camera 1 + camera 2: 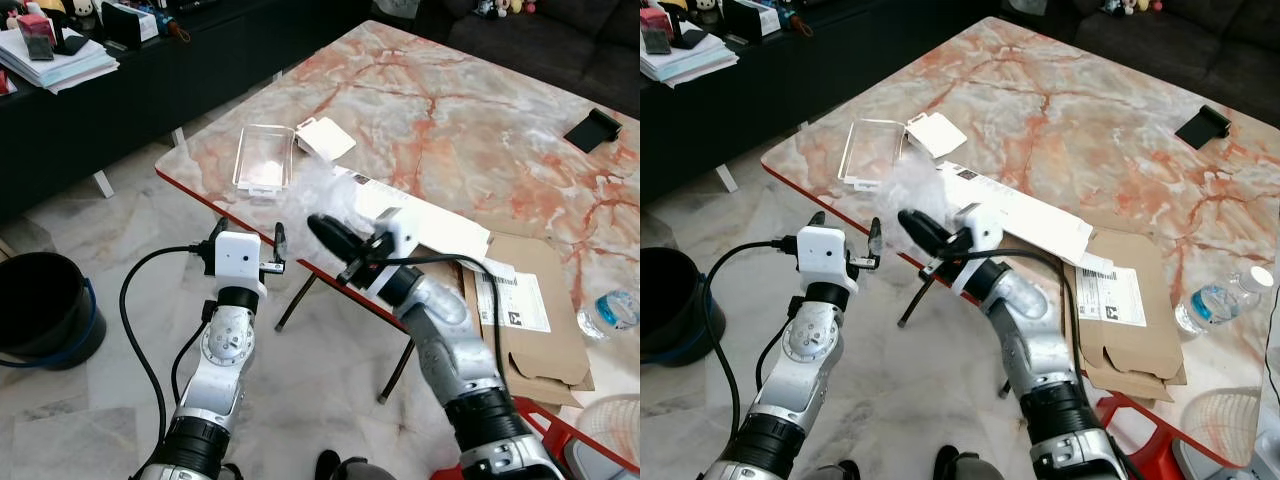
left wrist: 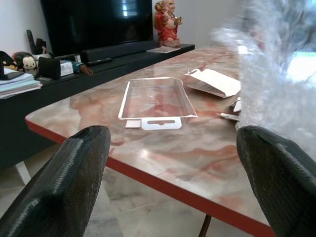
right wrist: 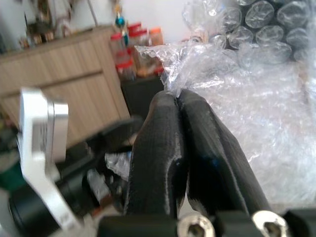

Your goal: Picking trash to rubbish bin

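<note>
1. The right gripper (image 1: 318, 226) was raised at the near left edge of the marble table (image 1: 480, 120), its two black fingers (image 3: 182, 143) pressed together and pinching a sheet of bubble wrap (image 1: 318, 192).
2. The bubble wrap hung bunched above that edge, just in front of a long white box (image 1: 425, 220) lying along the table's near edge.
3. The left gripper (image 1: 246, 232) was held up off the table, just outside its near left corner, with its fingers (image 2: 74, 182) spread wide and nothing between them.
4. A clear plastic tray (image 1: 264, 158) lay near the left corner, a white packet (image 1: 325, 138) just beside it.
5. Flattened cardboard (image 1: 535, 310) overhung the near edge to the right, with a water bottle (image 1: 610, 312) beside it.
6. A black bin (image 1: 45, 305) stood on the tiled floor (image 1: 90, 400), well left of the table.
</note>
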{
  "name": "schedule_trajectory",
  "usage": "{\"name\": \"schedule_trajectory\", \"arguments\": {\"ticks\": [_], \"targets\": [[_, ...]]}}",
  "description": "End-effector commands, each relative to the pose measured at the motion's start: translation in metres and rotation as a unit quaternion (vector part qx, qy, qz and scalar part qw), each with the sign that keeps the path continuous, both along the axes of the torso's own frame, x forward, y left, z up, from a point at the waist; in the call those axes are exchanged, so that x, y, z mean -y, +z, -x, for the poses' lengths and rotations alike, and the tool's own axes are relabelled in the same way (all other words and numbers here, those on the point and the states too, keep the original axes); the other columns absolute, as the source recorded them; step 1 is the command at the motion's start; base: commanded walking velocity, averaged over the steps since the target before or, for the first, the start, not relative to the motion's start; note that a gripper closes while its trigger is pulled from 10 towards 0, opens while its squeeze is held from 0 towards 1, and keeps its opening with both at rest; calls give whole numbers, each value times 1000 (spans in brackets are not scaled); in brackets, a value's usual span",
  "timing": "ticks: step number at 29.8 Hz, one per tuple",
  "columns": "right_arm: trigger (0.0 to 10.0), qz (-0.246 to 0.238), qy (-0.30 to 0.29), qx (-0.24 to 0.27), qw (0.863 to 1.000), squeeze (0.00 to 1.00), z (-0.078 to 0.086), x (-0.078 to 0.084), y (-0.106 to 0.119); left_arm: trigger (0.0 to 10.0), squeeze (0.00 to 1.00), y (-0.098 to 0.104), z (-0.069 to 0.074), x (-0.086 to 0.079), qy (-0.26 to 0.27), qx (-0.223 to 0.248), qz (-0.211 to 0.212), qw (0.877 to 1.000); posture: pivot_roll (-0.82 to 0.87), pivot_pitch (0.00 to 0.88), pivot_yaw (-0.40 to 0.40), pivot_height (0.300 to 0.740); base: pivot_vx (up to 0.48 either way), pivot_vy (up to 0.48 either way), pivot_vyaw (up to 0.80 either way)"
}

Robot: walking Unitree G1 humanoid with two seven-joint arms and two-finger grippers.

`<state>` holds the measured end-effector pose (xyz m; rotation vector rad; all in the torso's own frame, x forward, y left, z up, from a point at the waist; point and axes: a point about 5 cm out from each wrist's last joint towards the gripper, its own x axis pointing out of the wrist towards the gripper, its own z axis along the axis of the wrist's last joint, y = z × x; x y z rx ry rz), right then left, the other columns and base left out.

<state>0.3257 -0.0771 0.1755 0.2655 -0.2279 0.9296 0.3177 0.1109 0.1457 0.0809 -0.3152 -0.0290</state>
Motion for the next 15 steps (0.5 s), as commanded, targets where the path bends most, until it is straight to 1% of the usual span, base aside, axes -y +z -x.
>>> {"name": "schedule_trajectory", "arguments": {"ticks": [1,5,7,10,11,15], "targets": [[10000,-20,-5,18,1000,0,-3,8,16,10000,0,4,-1,8,-15,9,-1,1000,-22,165,-137,740,0,0,0],[10000,-52,-22,25,998,0,-8,21,31,10000,0,10,-4,11,-21,20,2,1000,-19,159,-135,740,0,0,0],[10000,-83,-37,25,996,0,-13,31,42,10000,0,13,-5,13,-23,25,7,999,-12,146,-131,740,0,0,0],[10000,-115,-50,25,992,0,-16,38,51,10000,0,16,-5,14,-24,29,15,999,-13,140,-128,740,0,0,0],[10000,-140,-58,29,988,0,-18,43,59,10000,0,19,-6,15,-27,34,18,999,-9,133,-126,740,0,0,0],[10000,-176,-67,36,982,0,-20,46,71,10000,0,22,-7,16,-30,39,19,999,-8,124,-119,740,0,0,0]]}}
